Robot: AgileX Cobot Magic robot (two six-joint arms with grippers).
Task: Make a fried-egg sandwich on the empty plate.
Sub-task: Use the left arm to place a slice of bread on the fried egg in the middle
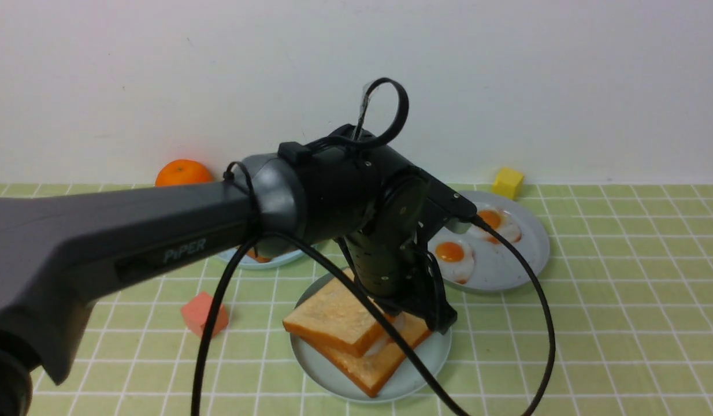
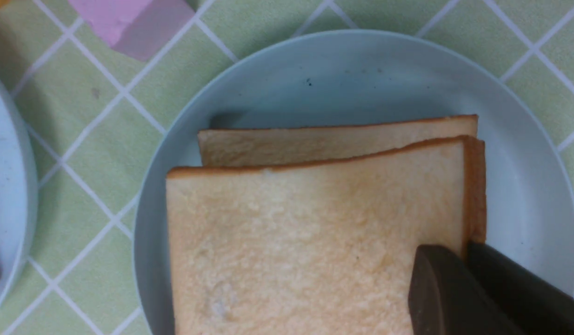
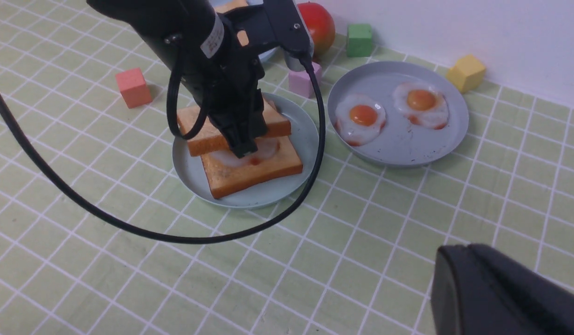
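The pale mint-green plate [image 1: 327,375] sits at the front centre. On it lies a bottom toast slice [image 1: 368,370] with a white fried egg [image 1: 381,345] peeking out. A top toast slice [image 1: 333,318] lies over them, shifted towards the left. My left gripper [image 1: 426,318] is shut at the top slice's right edge. In the left wrist view, the fingers [image 2: 466,251] touch the top slice [image 2: 305,242] over the bottom slice [image 2: 333,139] and the plate [image 2: 352,79]. My right gripper [image 3: 459,251] is shut and empty over bare cloth, to the right of the plate [image 3: 194,177].
A grey plate [image 1: 507,271] with two fried eggs stands at the back right. A sky-blue plate [image 1: 264,261] is behind the left arm. An orange [image 1: 182,172], a yellow cube [image 1: 507,182] and a red cube [image 1: 204,313] lie around. Pink [image 3: 302,81] and green [image 3: 360,40] cubes are near the wall.
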